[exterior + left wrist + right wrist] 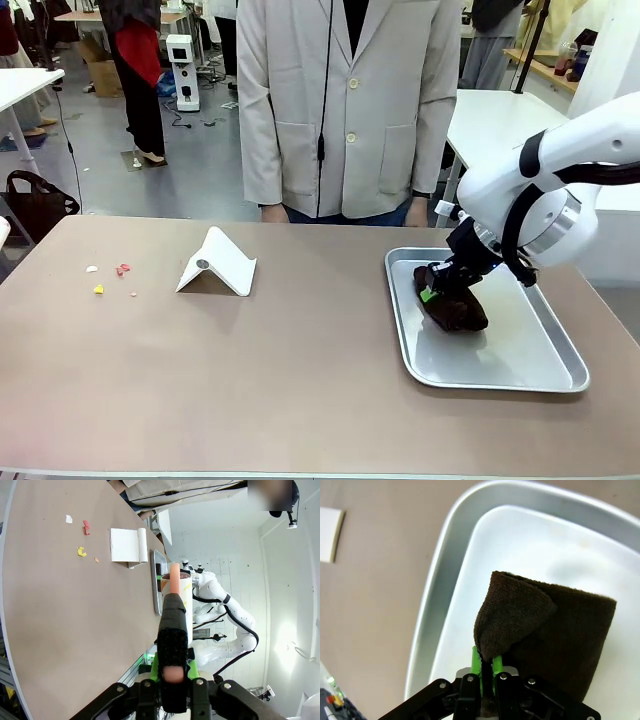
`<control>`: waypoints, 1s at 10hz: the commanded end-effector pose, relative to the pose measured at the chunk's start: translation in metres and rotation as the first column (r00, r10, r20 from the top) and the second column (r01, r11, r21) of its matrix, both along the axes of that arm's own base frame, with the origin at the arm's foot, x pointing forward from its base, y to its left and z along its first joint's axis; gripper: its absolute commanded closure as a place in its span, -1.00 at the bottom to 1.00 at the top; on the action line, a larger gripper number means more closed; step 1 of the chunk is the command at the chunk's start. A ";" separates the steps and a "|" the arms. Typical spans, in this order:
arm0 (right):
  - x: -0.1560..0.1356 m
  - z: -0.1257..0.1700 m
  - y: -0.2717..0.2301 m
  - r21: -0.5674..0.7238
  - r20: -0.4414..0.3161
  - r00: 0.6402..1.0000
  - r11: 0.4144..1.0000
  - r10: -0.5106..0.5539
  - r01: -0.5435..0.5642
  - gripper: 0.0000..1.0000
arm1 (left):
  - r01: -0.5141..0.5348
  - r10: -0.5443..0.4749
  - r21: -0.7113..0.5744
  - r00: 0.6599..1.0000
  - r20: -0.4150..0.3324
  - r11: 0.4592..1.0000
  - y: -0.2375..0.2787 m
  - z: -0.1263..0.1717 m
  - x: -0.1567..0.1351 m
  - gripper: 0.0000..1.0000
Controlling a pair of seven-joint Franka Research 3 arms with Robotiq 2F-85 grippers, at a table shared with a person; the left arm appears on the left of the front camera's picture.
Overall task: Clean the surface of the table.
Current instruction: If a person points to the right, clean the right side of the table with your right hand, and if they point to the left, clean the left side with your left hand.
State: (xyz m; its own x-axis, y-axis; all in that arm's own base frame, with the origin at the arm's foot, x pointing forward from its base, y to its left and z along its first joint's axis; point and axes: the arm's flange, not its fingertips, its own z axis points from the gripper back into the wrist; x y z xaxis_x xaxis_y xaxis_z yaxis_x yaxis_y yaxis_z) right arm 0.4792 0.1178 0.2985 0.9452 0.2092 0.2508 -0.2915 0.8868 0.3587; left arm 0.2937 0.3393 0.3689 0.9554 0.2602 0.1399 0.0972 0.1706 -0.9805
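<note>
Wide matte taupe table, small scraps on left part.

right gripper pinches a dark brown cloth; cloth lies in the silver tray; table beside

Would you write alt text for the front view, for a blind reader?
The right gripper pinches a dark brown cloth in a silver tray on the brown table; small coloured scraps and a white folded stand lie left.

On the table scraps lie left of a folded stand, the tray right, holding a cloth.
</note>
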 end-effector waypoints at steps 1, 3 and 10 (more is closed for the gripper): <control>0.017 -0.005 -0.015 0.000 0.016 0.995 0.995 -0.101 0.101 0.81 | 0.002 -0.002 0.002 1.000 -0.011 1.000 -0.002 0.004 -0.002 1.00; 0.024 -0.009 -0.032 0.002 -0.005 0.989 0.989 -0.148 0.148 0.81 | 0.002 -0.002 0.002 1.000 -0.011 1.000 -0.002 0.004 -0.002 1.00; 0.014 0.002 -0.106 -0.016 -0.062 0.972 0.974 -0.228 0.227 0.81 | 0.002 -0.002 0.002 1.000 -0.011 1.000 -0.002 0.004 -0.002 1.00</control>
